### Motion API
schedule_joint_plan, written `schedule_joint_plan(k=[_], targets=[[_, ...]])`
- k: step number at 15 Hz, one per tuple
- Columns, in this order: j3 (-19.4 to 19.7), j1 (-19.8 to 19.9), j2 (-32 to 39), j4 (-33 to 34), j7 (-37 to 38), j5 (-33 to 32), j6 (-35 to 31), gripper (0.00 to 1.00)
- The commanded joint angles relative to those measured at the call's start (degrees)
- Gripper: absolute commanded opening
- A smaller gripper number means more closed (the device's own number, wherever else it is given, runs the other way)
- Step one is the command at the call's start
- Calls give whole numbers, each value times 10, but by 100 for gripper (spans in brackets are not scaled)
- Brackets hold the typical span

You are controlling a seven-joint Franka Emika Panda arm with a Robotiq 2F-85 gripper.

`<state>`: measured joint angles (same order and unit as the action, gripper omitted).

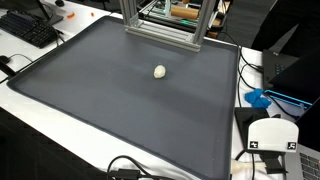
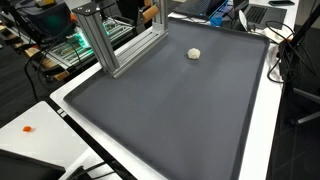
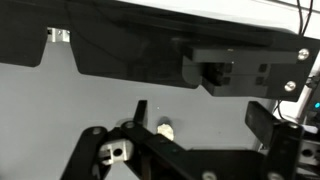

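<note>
A small whitish lump [image 1: 160,71] lies alone on a large dark grey mat [image 1: 110,110], toward its far side. It shows in both exterior views [image 2: 194,54]. In the wrist view my gripper [image 3: 200,115] is open and empty. The lump [image 3: 165,130] appears between the fingers, close to the left finger and well beyond the tips. The gripper does not show in either exterior view.
An aluminium frame [image 1: 165,25] stands at the mat's far edge and also shows in an exterior view [image 2: 110,40]. A keyboard [image 1: 30,30] lies off one corner. A blue object [image 1: 258,98], cables [image 1: 130,170] and a white marked unit [image 1: 272,135] sit at the mat's edge.
</note>
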<state>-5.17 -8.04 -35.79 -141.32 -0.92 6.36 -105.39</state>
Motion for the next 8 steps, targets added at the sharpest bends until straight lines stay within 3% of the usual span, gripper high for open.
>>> schedule_joint_plan(k=[1, 8], targets=[[-4, -10, -35, -23, 5, 26, -2, 100], [-14, -27, -54, -46, 0, 46, -7, 100]])
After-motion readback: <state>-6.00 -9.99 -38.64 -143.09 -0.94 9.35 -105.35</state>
